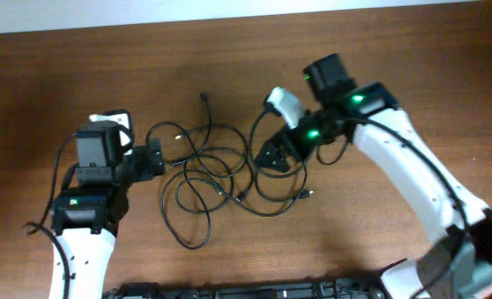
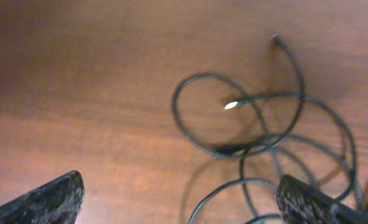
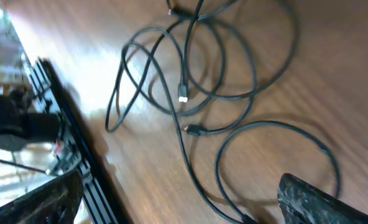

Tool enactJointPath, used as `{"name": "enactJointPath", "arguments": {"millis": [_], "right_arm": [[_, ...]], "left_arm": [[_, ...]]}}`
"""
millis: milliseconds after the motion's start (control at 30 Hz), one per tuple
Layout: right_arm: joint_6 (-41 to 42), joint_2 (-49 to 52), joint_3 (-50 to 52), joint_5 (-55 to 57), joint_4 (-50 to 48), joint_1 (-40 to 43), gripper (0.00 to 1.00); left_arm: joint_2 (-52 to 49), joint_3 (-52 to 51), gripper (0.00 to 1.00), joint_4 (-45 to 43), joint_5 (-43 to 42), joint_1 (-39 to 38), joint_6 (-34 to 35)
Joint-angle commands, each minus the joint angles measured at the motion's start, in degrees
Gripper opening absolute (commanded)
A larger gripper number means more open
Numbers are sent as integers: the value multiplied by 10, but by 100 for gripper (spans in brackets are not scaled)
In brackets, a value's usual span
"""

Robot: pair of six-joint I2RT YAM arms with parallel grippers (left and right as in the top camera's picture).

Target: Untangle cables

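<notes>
Thin black cables (image 1: 209, 166) lie in overlapping loops on the wooden table between the two arms. My left gripper (image 1: 152, 158) is open at the tangle's left edge. In the left wrist view its fingers (image 2: 181, 205) are spread wide above a cable loop (image 2: 234, 118) with a silver-tipped plug (image 2: 232, 104), holding nothing. My right gripper (image 1: 275, 158) is open over the tangle's right side. In the right wrist view its fingers (image 3: 181, 202) straddle a cable strand (image 3: 190, 162), and a plug (image 3: 183, 98) lies further out. One cable end (image 1: 204, 98) points to the far side.
A black rail (image 1: 254, 291) runs along the table's near edge and also shows in the right wrist view (image 3: 66, 137). Bare wood (image 1: 80, 66) surrounds the tangle. A pale wall strip (image 1: 229, 8) lies beyond the far edge.
</notes>
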State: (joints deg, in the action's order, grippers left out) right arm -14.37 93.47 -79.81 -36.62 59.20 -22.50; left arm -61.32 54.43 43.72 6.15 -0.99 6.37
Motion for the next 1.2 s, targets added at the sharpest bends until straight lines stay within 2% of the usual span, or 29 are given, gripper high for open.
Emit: {"name": "enactJointPath", "arguments": {"millis": [0, 67, 167, 233, 300, 500, 867, 1033, 1067, 1167], "right_arm": [[-39, 41, -2, 11, 0, -42, 99], [-68, 65, -2, 12, -1, -66, 99], [-68, 107, -2, 13, -21, -97, 100], [-68, 138, -2, 13, -44, -122, 94], [-68, 154, -2, 13, -57, -137, 93], [-68, 194, -2, 13, -107, -180, 75], [-68, 243, -2, 5, -132, -181, 69], [-68, 247, -2, -6, -186, -217, 69], [-68, 250, -2, -6, -199, -225, 66], [-64, 252, -2, -7, -213, -230, 50]], "left_arm": [[7, 2, 99, 5, 6, 24, -9], [7, 2, 99, 5, 6, 24, -9], [7, 2, 99, 5, 7, 24, -9], [7, 2, 99, 5, 8, 24, -9], [7, 2, 99, 5, 7, 24, -9], [6, 2, 99, 5, 7, 24, -9], [6, 2, 99, 5, 8, 24, -9], [6, 2, 99, 5, 7, 24, -9], [7, 2, 99, 5, 7, 24, -9], [6, 2, 99, 5, 7, 24, -9]]}}
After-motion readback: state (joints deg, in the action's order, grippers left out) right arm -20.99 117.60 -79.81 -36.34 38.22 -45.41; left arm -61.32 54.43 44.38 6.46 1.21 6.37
